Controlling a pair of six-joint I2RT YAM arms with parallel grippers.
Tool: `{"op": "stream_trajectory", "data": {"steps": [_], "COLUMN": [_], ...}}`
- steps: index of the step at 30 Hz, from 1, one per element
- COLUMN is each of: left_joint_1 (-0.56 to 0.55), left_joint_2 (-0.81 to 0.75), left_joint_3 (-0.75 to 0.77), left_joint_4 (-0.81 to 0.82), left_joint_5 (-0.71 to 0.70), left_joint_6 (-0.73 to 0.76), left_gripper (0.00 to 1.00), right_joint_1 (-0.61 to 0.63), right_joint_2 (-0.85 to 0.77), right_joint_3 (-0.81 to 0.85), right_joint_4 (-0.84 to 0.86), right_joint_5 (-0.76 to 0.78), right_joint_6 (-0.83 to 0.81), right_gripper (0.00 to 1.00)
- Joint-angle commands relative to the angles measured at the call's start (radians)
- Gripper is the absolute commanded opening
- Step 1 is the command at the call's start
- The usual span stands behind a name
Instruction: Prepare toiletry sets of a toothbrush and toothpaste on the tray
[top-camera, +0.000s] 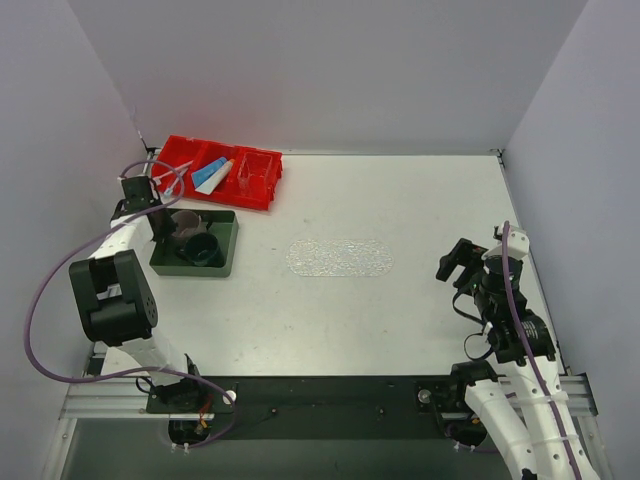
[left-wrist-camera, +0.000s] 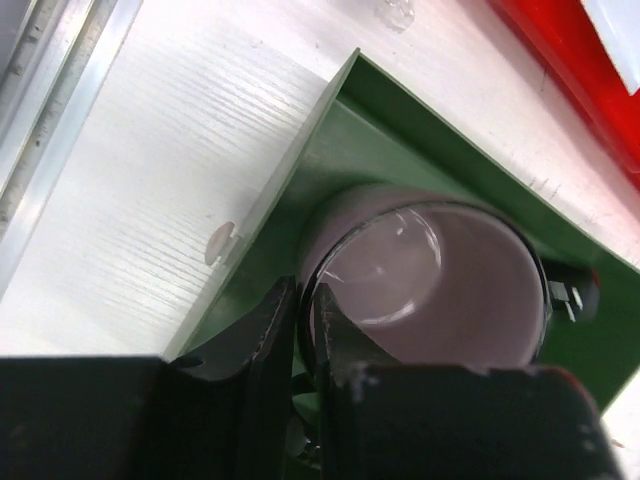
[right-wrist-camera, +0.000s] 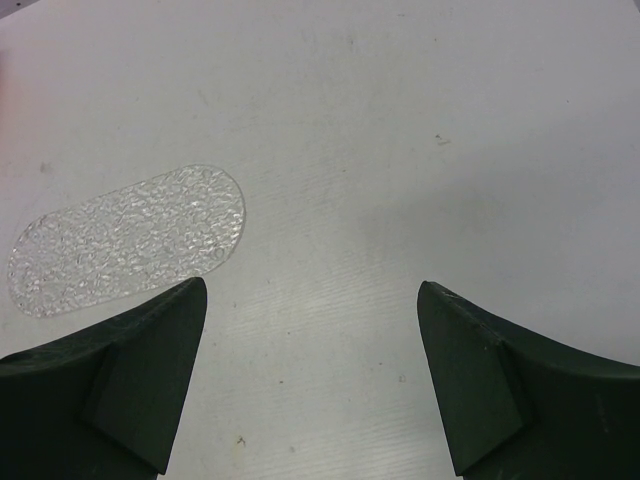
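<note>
Left claw (left-wrist-camera: 305, 320) seems pinched on a cup's (left-wrist-camera: 430, 270) rim. Toothpaste (top-camera: 209, 175) lies just beyond it in the bin (top-camera: 258, 199). Right claw (right-wrist-camera: 310, 290) gapes wide, far off.

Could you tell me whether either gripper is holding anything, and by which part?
The left gripper pinches the pale cup by its rim; the right gripper is empty.

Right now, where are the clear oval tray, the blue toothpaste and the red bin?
clear oval tray (top-camera: 340, 257): top view, its bumpy middle.
blue toothpaste (top-camera: 208, 174): top view, the tube's blue body.
red bin (top-camera: 235, 199): top view, its near wall.
</note>
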Motion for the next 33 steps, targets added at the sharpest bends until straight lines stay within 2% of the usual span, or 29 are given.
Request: {"op": "stream_trajectory", "data": {"steps": [1, 5, 12, 19, 25, 29, 30, 33], "left_joint_1": [-0.002, 0.0, 0.0, 0.001, -0.007, -0.098, -0.162, -0.24], "left_joint_2": [-0.003, -0.016, -0.074, -0.247, -0.341, -0.384, -0.39, -0.407], "left_joint_3": [0.042, 0.044, 0.036, -0.018, -0.029, -0.029, -0.029, -0.024], "left_joint_4": [-0.007, -0.005, -0.001, 0.056, 0.056, 0.061, 0.061, 0.058], "left_joint_5": [-0.024, -0.017, -0.037, -0.085, -0.067, -0.073, -0.083, -0.086], "left_joint_6": [0.019, 0.018, 0.012, -0.002, -0.024, -0.022, -0.019, -0.013], "left_gripper": [0.14, 0.0, 0.0, 0.0, 0.0, 0.0, 0.0, 0.0], "right_joint_1": [-0.005, -0.005, -0.005, -0.005, -0.002, 0.001, 0.01, 0.021], "right_joint_2": [0.011, 0.008, 0.014, 0.023, 0.037, 0.058, 0.072, 0.094], "right_joint_3": [0.037, 0.037, 0.044, 0.067, 0.096, 0.129, 0.145, 0.161], "right_joint_4": [0.011, 0.009, 0.005, -0.018, -0.035, -0.058, -0.064, -0.072], "right_joint_5": [0.006, 0.002, -0.003, -0.006, -0.018, -0.024, -0.024, -0.03], "right_joint_6": [0.01, 0.013, 0.018, 0.021, 0.041, 0.06, 0.064, 0.085], "right_gripper": [0.81, 0.81, 0.81, 0.8, 0.78, 0.67, 0.67, 0.66]}}
